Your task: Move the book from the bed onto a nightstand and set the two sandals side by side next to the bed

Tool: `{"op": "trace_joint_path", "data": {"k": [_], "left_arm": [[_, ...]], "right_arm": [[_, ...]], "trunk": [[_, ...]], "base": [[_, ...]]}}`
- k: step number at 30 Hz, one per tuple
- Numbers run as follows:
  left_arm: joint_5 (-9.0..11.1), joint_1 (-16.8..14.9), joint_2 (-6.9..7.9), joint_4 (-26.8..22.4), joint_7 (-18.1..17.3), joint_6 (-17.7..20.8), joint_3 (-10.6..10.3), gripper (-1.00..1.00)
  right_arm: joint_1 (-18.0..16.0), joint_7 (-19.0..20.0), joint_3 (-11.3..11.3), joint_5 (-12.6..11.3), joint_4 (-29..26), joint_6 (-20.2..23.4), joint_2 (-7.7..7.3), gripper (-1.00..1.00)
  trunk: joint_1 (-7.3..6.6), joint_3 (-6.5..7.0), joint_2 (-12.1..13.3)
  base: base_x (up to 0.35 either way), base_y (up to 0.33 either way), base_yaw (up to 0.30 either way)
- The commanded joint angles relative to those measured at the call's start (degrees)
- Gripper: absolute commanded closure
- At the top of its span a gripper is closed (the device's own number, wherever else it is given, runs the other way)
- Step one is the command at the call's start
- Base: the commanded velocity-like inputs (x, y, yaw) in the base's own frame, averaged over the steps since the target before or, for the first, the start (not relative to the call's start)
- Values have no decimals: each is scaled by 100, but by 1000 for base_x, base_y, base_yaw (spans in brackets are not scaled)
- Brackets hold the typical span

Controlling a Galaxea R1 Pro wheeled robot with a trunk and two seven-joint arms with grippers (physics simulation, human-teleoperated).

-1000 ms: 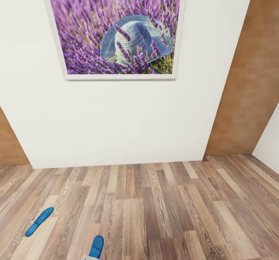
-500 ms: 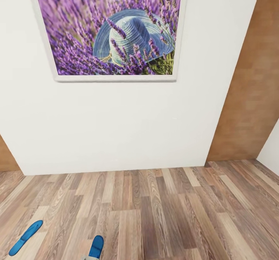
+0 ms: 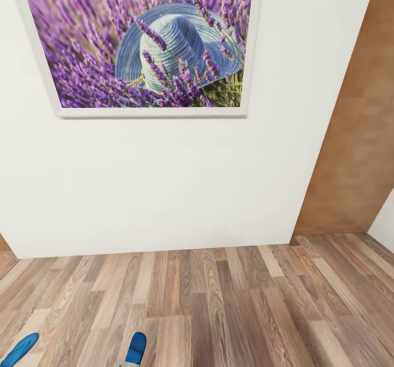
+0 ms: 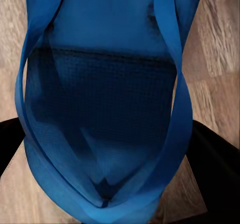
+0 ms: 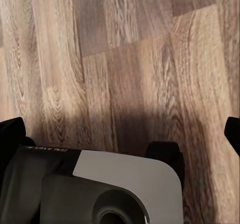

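Note:
A bright blue sandal [image 4: 105, 83] fills the left wrist view, straps up, and my left gripper [image 4: 112, 149] is shut on it with a black finger on either side. In the head view the same sandal [image 3: 135, 348] hangs at the bottom edge over the wood floor. The second blue sandal [image 3: 19, 349] lies flat on the floor at the bottom left corner. My right gripper [image 5: 120, 134] hangs open over bare planks, holding nothing. The book, the bed and the nightstand are out of view.
A white wall [image 3: 164, 181] with a large framed lavender-and-hat picture [image 3: 142, 39] stands close ahead. A brown wood panel [image 3: 355, 137] runs down the right. Wood-plank floor [image 3: 246, 312] stretches to the right. The robot's grey base [image 5: 100, 189] sits under the right gripper.
The camera has moved: wall and picture have grown and slid down-left, and the floor sandal has drifted toward the bottom left corner. The held sandal keeps its place in the picture.

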Motion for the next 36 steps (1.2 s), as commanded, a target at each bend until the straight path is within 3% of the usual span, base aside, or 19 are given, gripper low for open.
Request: {"op": "trace_joint_path", "data": {"k": [1,27,36], "left_arm": [[-58,-4,0,3,-20,-22,51,100],[-58,-4,-8,3,-20,-22,51,100],[-58,-4,-9,3,-20,-22,51,100]], "right_arm": [[-2,26,-12,-47,2,55,1,-100],[-5,26,-11,-45,2,55,1,-100],[-1,26,-13,-47,2,55,1,-100]], "trunk": [[3,-6,-2],[3,-6,-2],[3,-6,-2]], "base": [[308,-111,0],[323,-5,3],[267,0,214]]}}
